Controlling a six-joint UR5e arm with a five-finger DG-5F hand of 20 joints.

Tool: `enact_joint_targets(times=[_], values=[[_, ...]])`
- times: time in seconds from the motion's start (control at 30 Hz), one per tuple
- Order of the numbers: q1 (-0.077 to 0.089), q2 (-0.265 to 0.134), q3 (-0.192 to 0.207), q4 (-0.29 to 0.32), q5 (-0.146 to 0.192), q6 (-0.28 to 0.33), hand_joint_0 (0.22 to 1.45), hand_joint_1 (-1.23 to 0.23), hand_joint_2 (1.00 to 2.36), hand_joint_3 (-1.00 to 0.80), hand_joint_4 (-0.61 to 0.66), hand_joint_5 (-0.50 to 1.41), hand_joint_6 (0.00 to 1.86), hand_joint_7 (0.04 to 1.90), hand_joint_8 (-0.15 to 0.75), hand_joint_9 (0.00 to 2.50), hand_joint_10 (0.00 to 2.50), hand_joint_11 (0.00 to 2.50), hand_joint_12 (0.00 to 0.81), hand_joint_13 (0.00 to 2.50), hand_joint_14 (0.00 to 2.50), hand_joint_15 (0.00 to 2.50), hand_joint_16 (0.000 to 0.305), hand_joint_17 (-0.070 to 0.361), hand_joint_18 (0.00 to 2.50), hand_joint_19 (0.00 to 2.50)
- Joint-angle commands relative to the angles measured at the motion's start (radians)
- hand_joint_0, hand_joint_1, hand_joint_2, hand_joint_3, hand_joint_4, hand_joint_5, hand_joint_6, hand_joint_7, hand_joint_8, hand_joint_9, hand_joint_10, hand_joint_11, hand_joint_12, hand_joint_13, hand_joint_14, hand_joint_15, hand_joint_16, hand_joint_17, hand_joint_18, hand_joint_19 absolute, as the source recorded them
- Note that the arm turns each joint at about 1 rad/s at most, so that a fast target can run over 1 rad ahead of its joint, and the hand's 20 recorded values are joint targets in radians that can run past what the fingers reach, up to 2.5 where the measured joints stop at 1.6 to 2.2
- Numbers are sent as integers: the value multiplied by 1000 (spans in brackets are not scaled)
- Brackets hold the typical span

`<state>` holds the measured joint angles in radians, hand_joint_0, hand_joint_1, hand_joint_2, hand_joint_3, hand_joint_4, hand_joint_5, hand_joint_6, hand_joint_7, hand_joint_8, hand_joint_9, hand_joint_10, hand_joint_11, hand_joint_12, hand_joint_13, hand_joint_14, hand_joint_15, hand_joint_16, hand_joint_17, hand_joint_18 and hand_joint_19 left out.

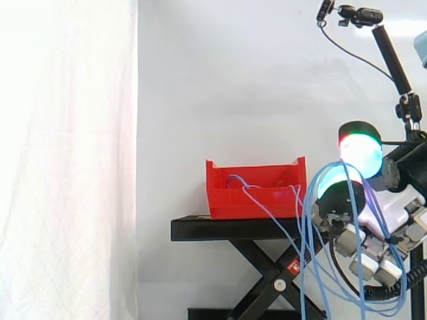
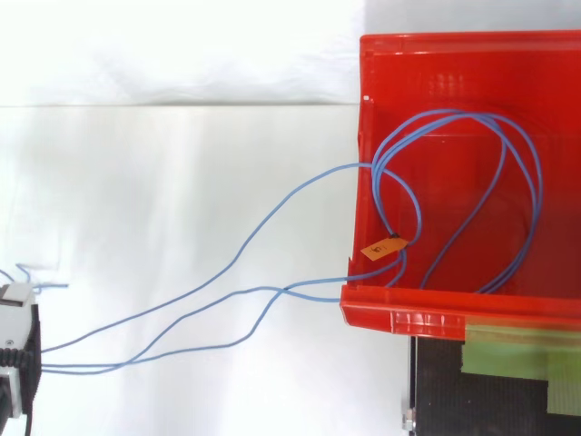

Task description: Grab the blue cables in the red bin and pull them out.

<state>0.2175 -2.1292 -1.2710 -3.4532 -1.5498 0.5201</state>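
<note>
The red bin (image 1: 227, 203) stands on a black stand (image 1: 220, 229). Blue cables (image 2: 272, 290) lie looped inside the bin (image 2: 408, 318), and several strands run over its wall and out to my hand. An orange tag (image 2: 381, 247) hangs on the cables near the bin's front corner. In the side view my hand (image 1: 390, 213) is right of the bin and a little below its rim, fingers curled with the blue cables (image 1: 308, 220) looped over them and hanging down in long bights. In the top view my hand (image 2: 14, 336) is at the lower left edge.
The stand is a black scissor lift (image 1: 267, 273). A camera on a black pole (image 1: 360, 15) stands at the upper right of the side view. Green tape (image 2: 517, 359) sticks to the stand beside the bin. A white curtain hangs behind.
</note>
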Motion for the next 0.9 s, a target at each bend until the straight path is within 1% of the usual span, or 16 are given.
enact_joint_targets(times=[0.0,0.03,0.1,0.17,0.23,0.3,0.33,0.37,0.47,0.53,0.57,0.6,0.63,0.73,0.77,0.87], values=[[10,0,-1,6,17,436,906,-940,1000,-1000,16,775,837,635,246,986,22,747,301,847,22,573,43,97,769,660],[10,-2,1,12,27,436,906,-941,1000,-1000,15,775,836,636,244,985,24,747,301,844,22,577,43,97,768,661],[14,0,1,55,60,412,906,-942,1000,-1000,12,777,836,629,244,983,23,746,299,841,23,575,43,98,764,659],[17,0,1,85,85,369,906,-942,1000,-1000,12,777,833,639,244,983,22,746,301,840,22,574,43,98,764,662],[23,0,-1,126,146,260,907,-942,1000,-1000,13,777,832,640,243,980,24,743,301,837,21,573,43,98,763,661],[29,0,1,200,263,113,906,-942,1000,-1000,8,778,835,631,243,978,24,741,299,834,21,577,43,98,763,662],[29,0,-1,238,309,61,907,-943,1000,-1000,13,777,833,640,243,978,25,742,301,832,22,572,43,98,763,661],[33,0,-1,266,335,25,907,-943,1000,-1000,9,777,833,638,241,976,23,743,300,831,22,571,43,98,762,661],[34,0,1,325,364,-48,907,-943,1000,-1000,15,780,830,633,242,975,24,743,298,826,21,582,43,98,761,661],[33,0,1,359,366,-93,908,-942,1000,-1000,13,779,828,644,242,974,22,743,298,826,22,581,43,98,760,660],[33,0,1,359,366,-93,908,-943,1000,-1000,9,779,831,633,242,974,23,742,297,825,23,580,43,98,760,662],[34,0,-1,378,364,-108,907,-942,1000,-1000,12,780,831,632,242,976,22,745,296,826,23,576,43,98,759,660],[31,0,-1,384,364,-157,906,-941,1000,-1000,13,779,828,643,241,976,24,745,294,829,21,580,43,98,760,663],[26,0,-1,387,355,-226,908,-942,1000,-1000,5,777,832,633,236,1012,25,806,280,855,22,581,43,96,767,680],[22,0,-1,387,341,-282,908,-942,1000,-1000,5,778,832,634,238,1019,25,831,282,860,21,590,43,96,776,681],[17,0,-1,384,324,-329,908,-941,1000,-1000,12,778,831,637,237,1030,24,855,284,904,22,645,43,96,789,707]])
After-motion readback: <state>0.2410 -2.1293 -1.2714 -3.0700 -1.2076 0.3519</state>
